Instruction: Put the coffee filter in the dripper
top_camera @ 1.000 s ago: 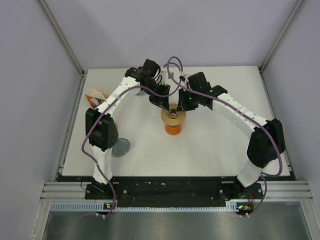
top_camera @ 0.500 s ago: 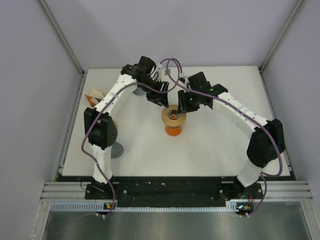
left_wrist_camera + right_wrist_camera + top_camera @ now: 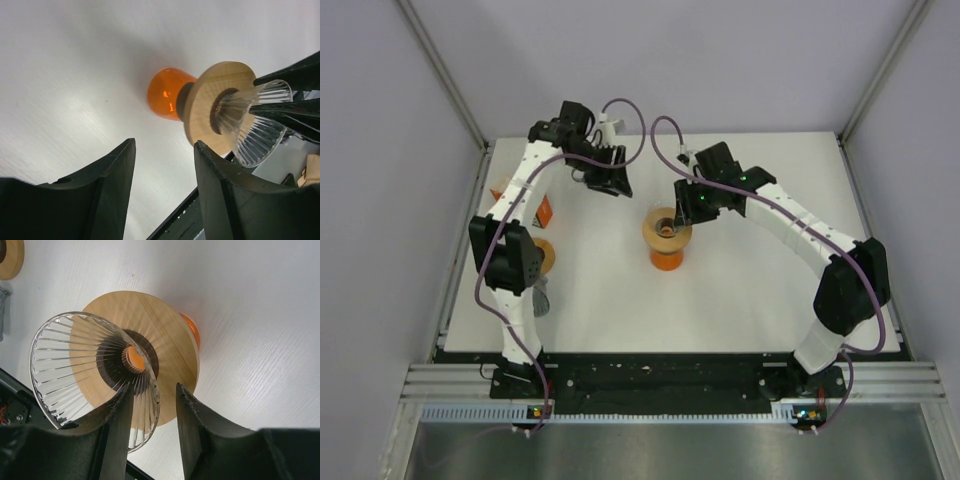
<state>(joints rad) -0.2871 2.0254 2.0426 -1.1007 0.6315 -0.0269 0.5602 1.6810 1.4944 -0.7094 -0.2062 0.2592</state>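
The dripper point(image 3: 90, 370) holds no filter: its ribbed glass is bare, seated in a wooden collar point(image 3: 165, 330) on an orange pot point(image 3: 167, 92) at the middle of the table point(image 3: 760, 290). The right end effector point(image 3: 154, 389) is parted, straddling the dripper's rim without pinching it. The left end effector point(image 3: 164, 144), spread and empty, hangs toward the back left corner. No filter shows clearly; an orange holder point(image 3: 500, 190) by the left edge may carry them. Fetching and seating one remains.

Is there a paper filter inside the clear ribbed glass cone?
No, the clear ribbed glass cone is empty, with its bare ribs showing all the way down.
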